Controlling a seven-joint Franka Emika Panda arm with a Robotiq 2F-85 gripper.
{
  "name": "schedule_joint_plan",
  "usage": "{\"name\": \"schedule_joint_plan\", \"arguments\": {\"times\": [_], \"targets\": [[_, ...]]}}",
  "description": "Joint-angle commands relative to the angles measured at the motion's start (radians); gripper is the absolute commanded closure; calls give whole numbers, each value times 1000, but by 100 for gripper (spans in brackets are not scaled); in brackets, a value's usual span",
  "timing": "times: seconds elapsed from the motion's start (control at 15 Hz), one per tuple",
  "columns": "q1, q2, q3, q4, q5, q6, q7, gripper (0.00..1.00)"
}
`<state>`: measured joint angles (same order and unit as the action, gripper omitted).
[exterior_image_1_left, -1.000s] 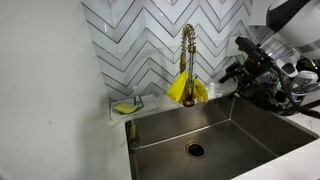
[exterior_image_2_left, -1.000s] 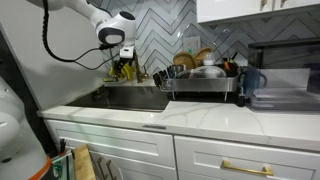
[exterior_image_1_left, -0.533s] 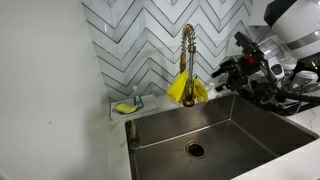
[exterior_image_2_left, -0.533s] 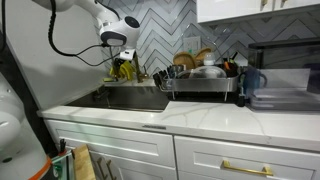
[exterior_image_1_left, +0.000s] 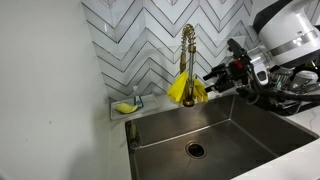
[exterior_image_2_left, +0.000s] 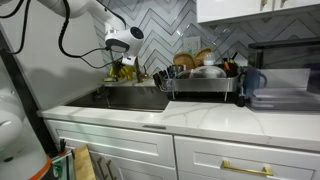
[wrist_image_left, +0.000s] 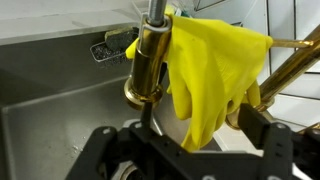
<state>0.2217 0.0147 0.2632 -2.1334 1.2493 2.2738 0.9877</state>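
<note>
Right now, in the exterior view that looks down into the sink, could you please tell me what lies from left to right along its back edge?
sponge on the ledge → yellow glove draped on the faucet → gripper, jaws apart

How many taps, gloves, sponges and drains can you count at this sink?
Tap: 1
Glove: 1
Sponge: 1
Drain: 1
Total: 4
</note>
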Motion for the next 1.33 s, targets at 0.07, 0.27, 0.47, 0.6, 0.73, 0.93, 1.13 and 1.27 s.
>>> {"name": "schedule_joint_plan", "arguments": {"times": [0.07, 0.27, 0.47, 0.6, 0.73, 0.93, 1.13, 1.27], "targets": [[17, 53, -3, 39, 66, -3, -66, 51], [20, 68, -4, 51, 82, -4, -91, 75], [22, 74, -6, 56, 89, -4, -103, 97], [22, 75, -6, 59, 91, -7, -104, 100], [22, 73, -6, 63, 95, -8, -107, 100], [23, 62, -6, 69, 94, -11, -112, 100], [22, 43, -8, 75, 86, -4, -113, 100], [19, 28, -12, 82, 89, -4, -113, 100]]}}
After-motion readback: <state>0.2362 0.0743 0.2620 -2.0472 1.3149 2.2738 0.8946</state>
